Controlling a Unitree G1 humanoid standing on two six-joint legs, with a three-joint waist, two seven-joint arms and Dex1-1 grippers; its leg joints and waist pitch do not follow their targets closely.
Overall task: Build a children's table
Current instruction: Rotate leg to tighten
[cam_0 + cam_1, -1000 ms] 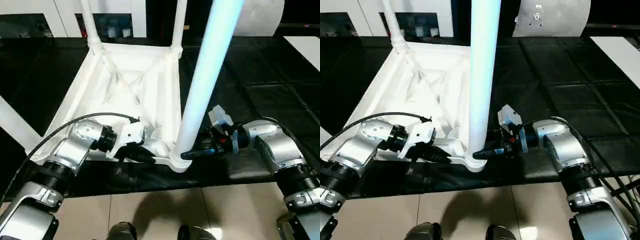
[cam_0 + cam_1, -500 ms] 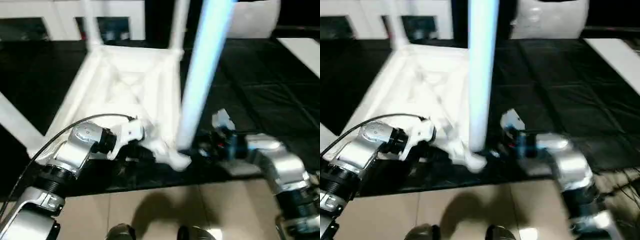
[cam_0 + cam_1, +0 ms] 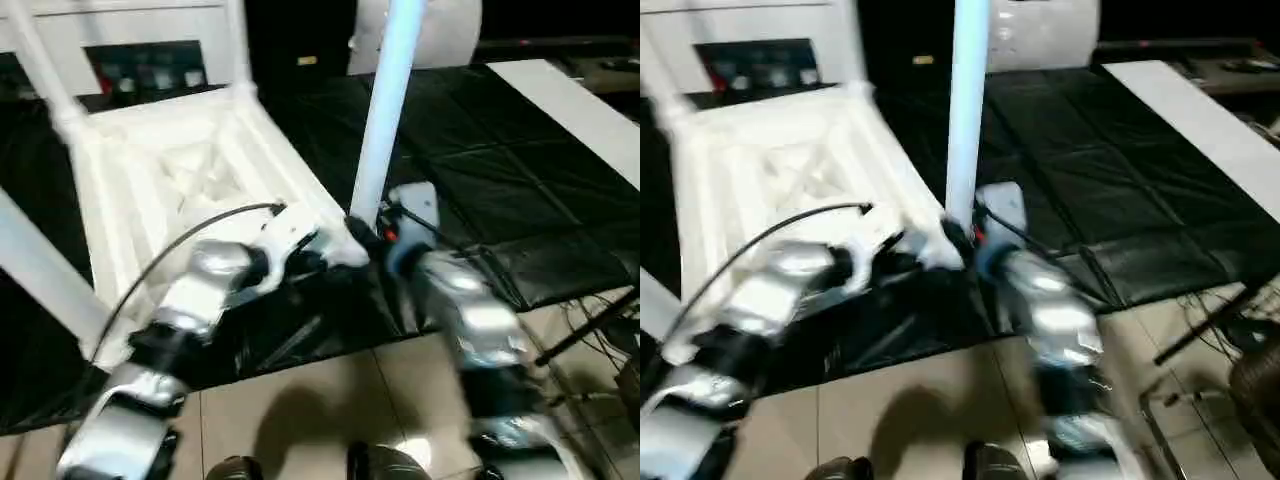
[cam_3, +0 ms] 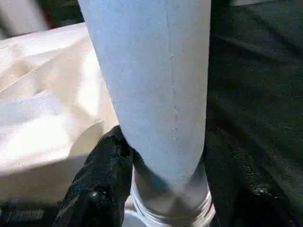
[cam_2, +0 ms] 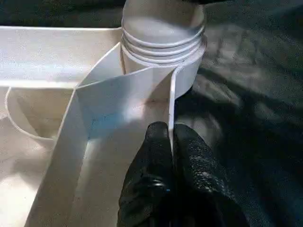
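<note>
The white table top (image 3: 120,200) lies upside down on the black mat. Three white legs stand in its sockets, at the far left (image 3: 35,60), at the far corner (image 3: 238,45) and at the near left (image 3: 40,270). A fourth leg (image 3: 385,120) rises from the near right corner socket (image 5: 163,33). My left gripper (image 5: 171,156) is shut on the raised rim (image 5: 142,90) just beside that socket. My right gripper (image 4: 168,189) is shut on the base of the fourth leg (image 4: 156,85), with one black finger (image 4: 102,184) on each side.
The black mat (image 3: 470,180) ends at a tiled floor (image 3: 330,410) in front of me. A white board (image 3: 570,105) lies at the right, a rounded white object (image 3: 440,30) stands behind the leg, and white cabinets (image 3: 130,25) line the back. Cables (image 3: 600,310) trail at the right.
The whole picture has swung and tilted, so the camera has moved. Both grippers keep the same holds, the left on the rim and the right on the leg's base.
</note>
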